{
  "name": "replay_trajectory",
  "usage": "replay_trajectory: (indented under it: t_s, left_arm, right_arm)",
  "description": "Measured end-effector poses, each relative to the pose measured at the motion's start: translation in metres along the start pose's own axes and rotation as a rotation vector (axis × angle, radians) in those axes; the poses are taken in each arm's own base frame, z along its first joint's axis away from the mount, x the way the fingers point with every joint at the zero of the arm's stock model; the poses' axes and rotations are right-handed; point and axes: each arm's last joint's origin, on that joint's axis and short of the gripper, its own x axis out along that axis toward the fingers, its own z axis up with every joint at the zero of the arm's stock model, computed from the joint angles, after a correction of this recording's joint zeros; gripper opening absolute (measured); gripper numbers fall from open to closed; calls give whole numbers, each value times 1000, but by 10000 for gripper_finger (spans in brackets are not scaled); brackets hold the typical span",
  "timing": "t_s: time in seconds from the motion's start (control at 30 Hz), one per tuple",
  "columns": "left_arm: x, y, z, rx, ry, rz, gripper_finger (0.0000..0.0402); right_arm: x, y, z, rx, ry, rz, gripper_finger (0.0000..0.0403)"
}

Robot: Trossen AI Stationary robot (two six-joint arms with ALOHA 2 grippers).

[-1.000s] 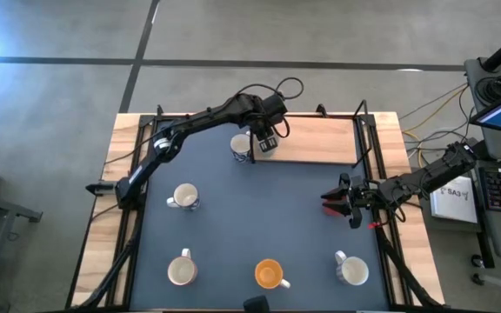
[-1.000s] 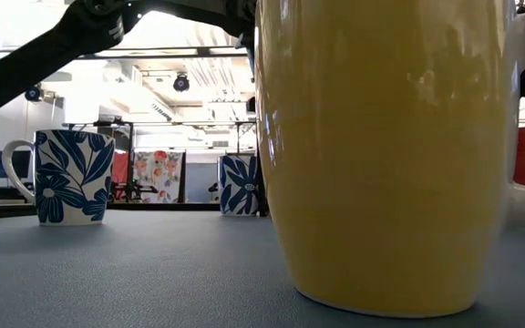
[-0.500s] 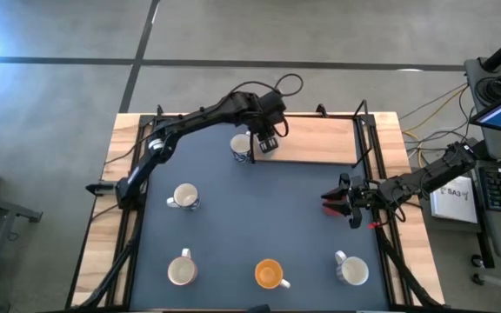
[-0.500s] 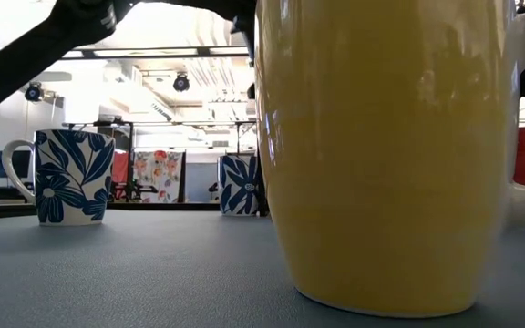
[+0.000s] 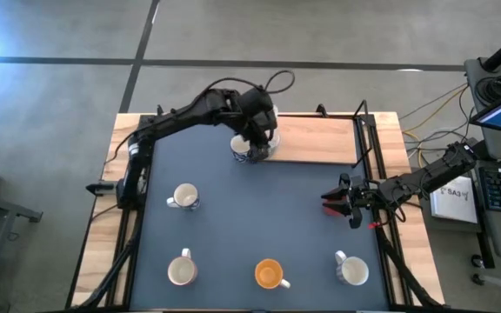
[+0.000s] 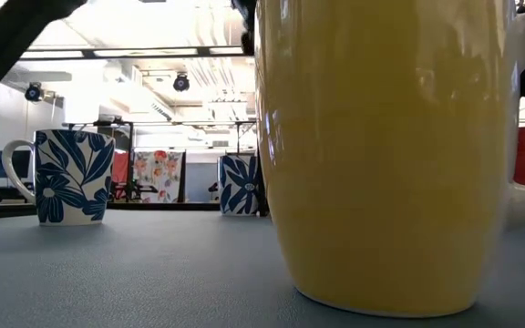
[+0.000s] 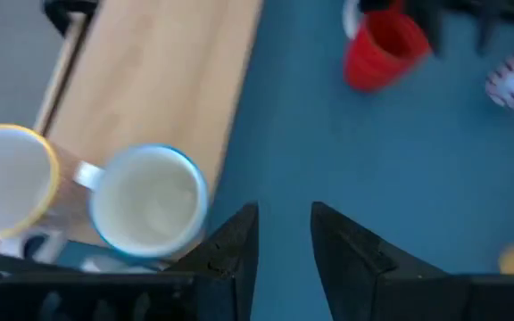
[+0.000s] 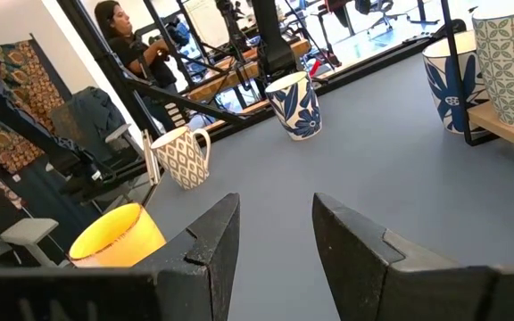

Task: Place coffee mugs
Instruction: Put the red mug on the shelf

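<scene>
— Looking down on the table [image 5: 233,226], where is there room to move?

— Mostly in the middle of the dark mat. Mugs ring it: a blue-patterned mug [image 5: 242,148] at the far edge, touching or just beside the wooden board [image 5: 316,139]; another patterned mug [image 5: 184,197] toward the left; a pale mug [image 5: 181,270], a yellow mug [image 5: 269,274] and a white mug [image 5: 352,270] along the near edge. A metal frame runs down both long sides.

— And the left gripper [image 5: 260,146]?

— It hangs over the far edge, just beside the blue-patterned mug, its fingers [image 7: 230,254] parted a little with only mat between them. It grips nothing. Its own camera shows a second mug [image 7: 7,183] on the board, handle against the blue-rimmed one.

— The right gripper [image 5: 336,202]?

— It sits low by the right frame, partly open and empty. A red mug [image 7: 384,46] lies close by it; whether they touch I cannot tell.
</scene>
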Motion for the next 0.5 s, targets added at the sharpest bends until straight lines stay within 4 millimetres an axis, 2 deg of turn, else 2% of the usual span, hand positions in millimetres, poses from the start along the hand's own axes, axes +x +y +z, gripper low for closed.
replay_trajectory:
  t_s: [0.3, 0.5]
  left_arm:
    - [-4, -25, -25, -56, 160, 4, 87]
    - [-7, -38, -48, -138, 125, 16, 87]
  right_arm:
    - [0, 0, 0, 0, 0, 0, 132]
    - [0, 0, 0, 0, -5, -10, 132]
